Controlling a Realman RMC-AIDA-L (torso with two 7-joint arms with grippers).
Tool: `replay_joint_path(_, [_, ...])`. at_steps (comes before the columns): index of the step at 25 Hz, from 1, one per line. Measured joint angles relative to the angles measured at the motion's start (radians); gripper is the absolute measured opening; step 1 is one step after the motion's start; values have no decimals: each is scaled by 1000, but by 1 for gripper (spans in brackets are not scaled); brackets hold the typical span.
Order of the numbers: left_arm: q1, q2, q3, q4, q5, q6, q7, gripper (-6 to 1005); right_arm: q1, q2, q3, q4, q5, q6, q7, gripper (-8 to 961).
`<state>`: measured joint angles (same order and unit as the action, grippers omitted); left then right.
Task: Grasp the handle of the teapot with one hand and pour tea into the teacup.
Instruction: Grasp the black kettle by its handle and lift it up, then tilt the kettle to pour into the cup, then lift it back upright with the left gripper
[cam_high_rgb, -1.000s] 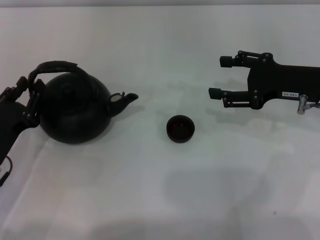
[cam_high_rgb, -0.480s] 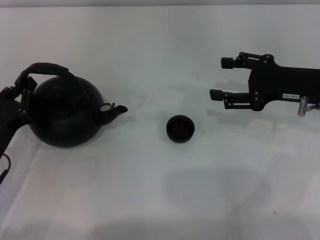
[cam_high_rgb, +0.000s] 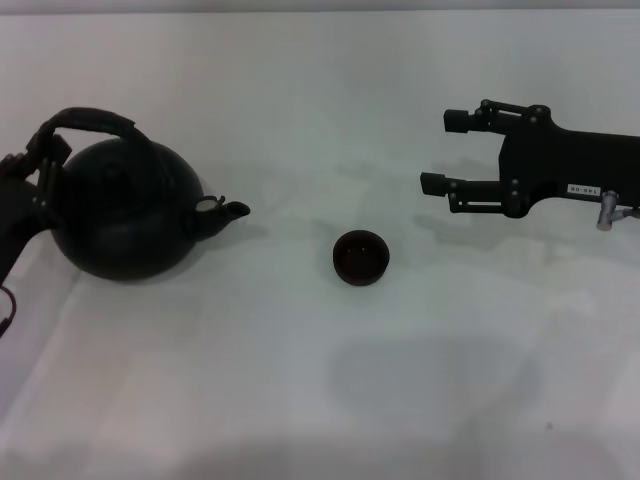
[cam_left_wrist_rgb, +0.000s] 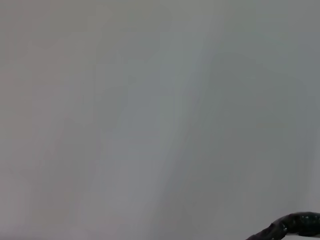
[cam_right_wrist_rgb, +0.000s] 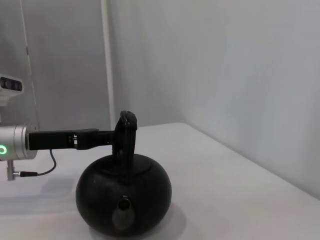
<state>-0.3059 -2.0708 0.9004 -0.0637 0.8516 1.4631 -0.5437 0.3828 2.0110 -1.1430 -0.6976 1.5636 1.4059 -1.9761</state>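
**Left arm at teapot handle — pour not started**

Surface (cam_high_rgb: 300, 380) — plain white, carries everything. Teapot (cam_high_rgb: 125, 215) sits at the left, upright, spout toward the middle, looks set down on the surface. The right wrist view shows it spout-on. Handle (cam_high_rgb: 90, 121) arches over the lid. Left gripper (cam_high_rgb: 40, 160) is at the handle's outer end, clamped — its fingers are closed on it. In the right wrist view the left arm reaches in level to the handle. Right gripper (cam_high_rgb: 445, 152) is well apart on the right, hanging above the surface, fingers spread wide, holding nothing. Teacup (cam_high_rgb: 360, 257) stands upright between the two, nearer the middle, clear of the spout.

Judgement: step in hand is securing the handle before the lift. To do it well — grip should be firm, ideally toward the thicker wrapped middle, since an end-hold lets a heavy pot swing. Lift level, carry spout over the teacup, then tilt slowly; the cup is tiny, so overshoot would spill.
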Motion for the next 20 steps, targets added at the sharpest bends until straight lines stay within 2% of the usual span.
replay_joint_path(5, [2,5,3,117,56,-61,-73,152,-2,0,0,9,22,3,-6,845])
replay_joint_path(11, [36,1,3,386,207,-174,-270,152,-4,0,0,27,47,2,-14,845])
replay_joint_path(16, [35,-2,3,598,356,-255,-471,152,-1,0,2,54,114,-12,-27,845])
replay_joint_path(17, [35,-2,3,598,356,-255,-471,152,-2,0,2,62,133,-15,-30,845])
replay_joint_path(20, [36,-3,3,705,440,-279,-588,152,-4,0,2,83,177,-29,-47,845])
